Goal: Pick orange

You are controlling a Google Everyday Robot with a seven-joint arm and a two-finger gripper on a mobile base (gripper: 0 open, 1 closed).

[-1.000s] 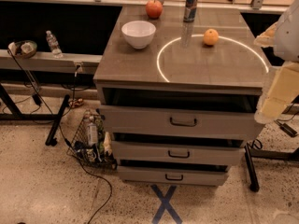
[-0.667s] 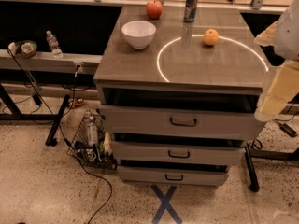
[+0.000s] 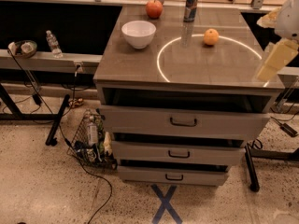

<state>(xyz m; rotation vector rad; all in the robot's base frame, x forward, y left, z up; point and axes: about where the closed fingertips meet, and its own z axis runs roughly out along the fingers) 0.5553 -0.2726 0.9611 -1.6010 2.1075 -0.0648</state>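
My gripper point(image 3: 275, 59) hung at the right edge of the drawer cabinet point(image 3: 187, 71), at 4 o'clock from the orange point(image 3: 211, 36) and apart from it. It was fully open. The orange sat on the cabinet top, at 3 o'clock from the white bowl point(image 3: 138, 33) and 5 o'clock from the can point(image 3: 190, 4).

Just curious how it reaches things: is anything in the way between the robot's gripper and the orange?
Nothing visible. The gripper hangs at the right edge of the cabinet; only bare top lies between it and the orange. The can stands behind the orange, off that line.
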